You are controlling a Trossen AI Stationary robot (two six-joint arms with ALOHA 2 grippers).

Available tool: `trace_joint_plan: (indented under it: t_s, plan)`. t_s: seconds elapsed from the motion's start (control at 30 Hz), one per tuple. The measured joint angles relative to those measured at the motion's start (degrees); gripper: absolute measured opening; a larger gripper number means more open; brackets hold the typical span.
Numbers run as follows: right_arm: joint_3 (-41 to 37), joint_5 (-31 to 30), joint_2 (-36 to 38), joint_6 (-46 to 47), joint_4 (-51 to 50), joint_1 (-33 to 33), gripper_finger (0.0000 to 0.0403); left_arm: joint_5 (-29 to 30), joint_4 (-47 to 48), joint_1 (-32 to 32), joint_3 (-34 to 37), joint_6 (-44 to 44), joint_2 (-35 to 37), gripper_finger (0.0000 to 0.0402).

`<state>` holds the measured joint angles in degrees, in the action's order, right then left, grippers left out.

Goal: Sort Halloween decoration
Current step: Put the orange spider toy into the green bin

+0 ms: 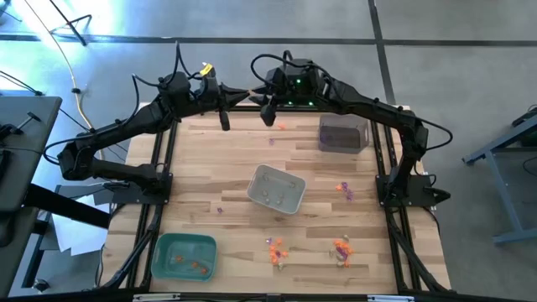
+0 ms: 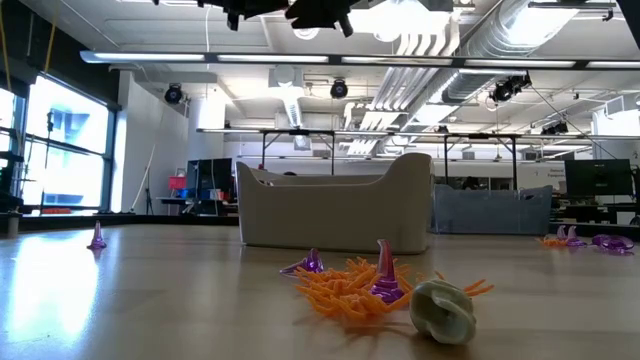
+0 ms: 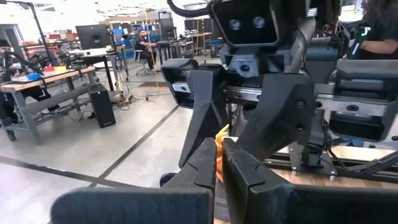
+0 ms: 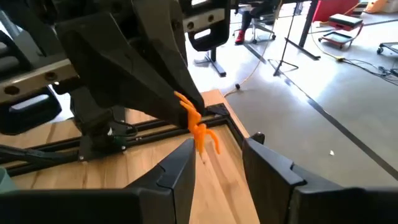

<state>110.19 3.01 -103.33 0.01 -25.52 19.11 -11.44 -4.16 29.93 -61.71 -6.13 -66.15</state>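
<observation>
Mid-handover at the desk's far edge: left pincer [image 4: 180,99] pinches an orange trinket [image 4: 198,127]; right pincer [image 4: 217,163], spread, has let go of it.

Grey concrete floor [image 1: 470,50], perhaps workshop

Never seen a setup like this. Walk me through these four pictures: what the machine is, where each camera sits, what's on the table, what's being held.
Two dark robot arms work at a wooden table. One camera looks down from above, one sits at table height, one rides on each wrist. On the table: a green tray, a grey tray, a dark tray, and scattered small trinkets. At the far edge, the left hand is shut on an orange trinket. The right hand faces it, fingers open, holding nothing.
</observation>
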Motion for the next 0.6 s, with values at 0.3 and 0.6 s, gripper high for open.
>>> trace_joint_plan:
  t_s: [0.3, 0.6]
  plan:
    - [0.0, -0.04, 0.0, 0.15, -2.37, 1.47, 0.0129, 1.24, 0.08, 0.15, 0.02, -2.19, 0.84, 0.0]
    - [0.0, -0.02, 0.0, 0.11, -5.65, 1.6, 0.0129, 6.03, 8.12, 0.17, 0.02, -0.62, 5.2, 0.0]
